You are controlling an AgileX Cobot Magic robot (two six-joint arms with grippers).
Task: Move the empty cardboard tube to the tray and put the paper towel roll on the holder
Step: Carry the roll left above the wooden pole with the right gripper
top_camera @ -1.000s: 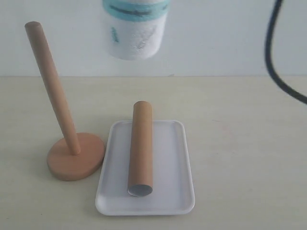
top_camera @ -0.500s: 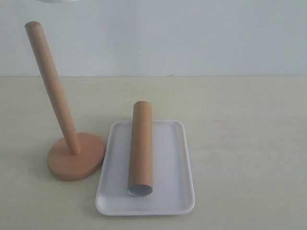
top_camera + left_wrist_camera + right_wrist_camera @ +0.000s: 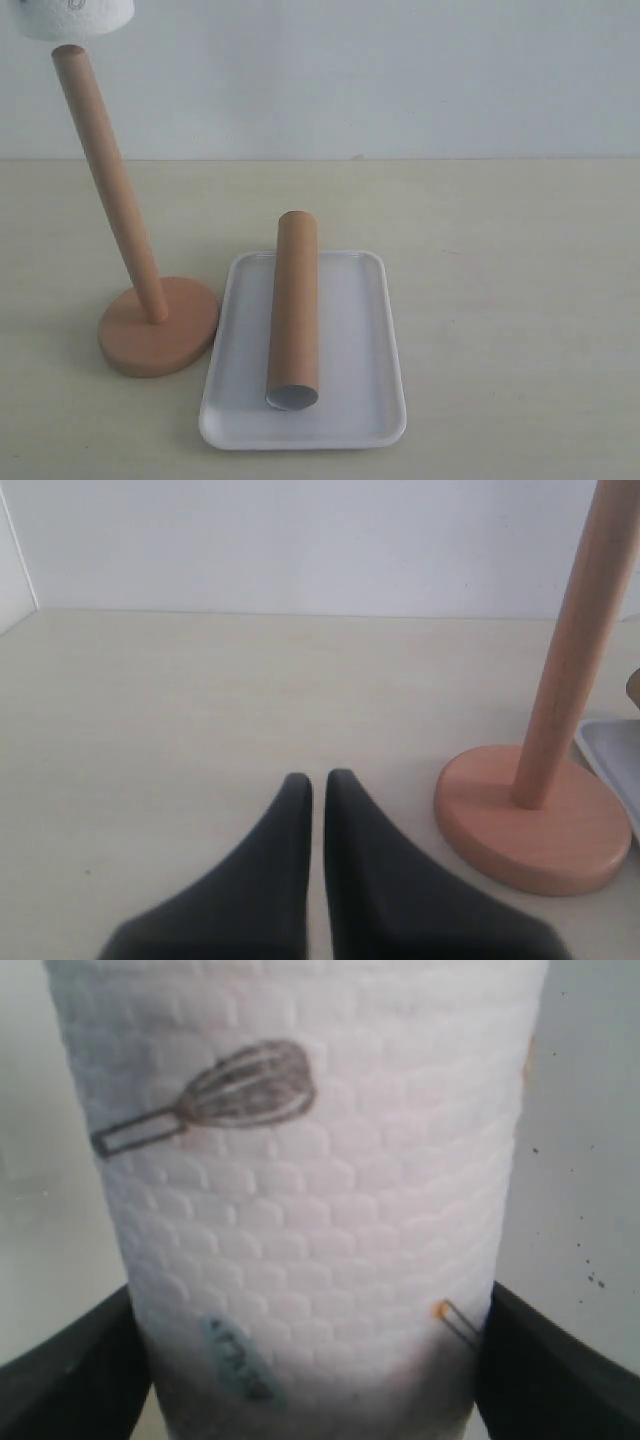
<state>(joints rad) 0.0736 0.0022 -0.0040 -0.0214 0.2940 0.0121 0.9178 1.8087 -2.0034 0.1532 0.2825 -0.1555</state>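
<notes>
**A:** Exterior view puts the paper towel roll (image 3: 75, 18) high on the left, just above the rounded top of the holder (image 3: 110, 190). What can go wrong from here?

**B:** The roll's hollow core is hidden, so its alignment cannot be judged. If it descends off-centre, the rim likely catches the pole tip and tips the holder toward the tray (image 3: 372, 330), or the soft paper dents. The right gripper (image 3: 310, 1390) clasps the roll on both sides, and too hard a squeeze may pinch the core.

**A:** And the materials, big to small?

**B:** The table (image 3: 520, 300) is pale, matt and flat. The tray is glossy white with rounded corners and a low rim. The holder is smooth reddish wood, a disc base with a slim pole. The roll is thick quilted white paper with a printed whisk. The empty cardboard tube (image 3: 295, 310) is plain brown and hollow. It lies lengthwise in the tray, its far end reaching over the far rim. The left gripper (image 3: 318, 777) is black and tapered, closed on nothing, near the holder's base.
</notes>
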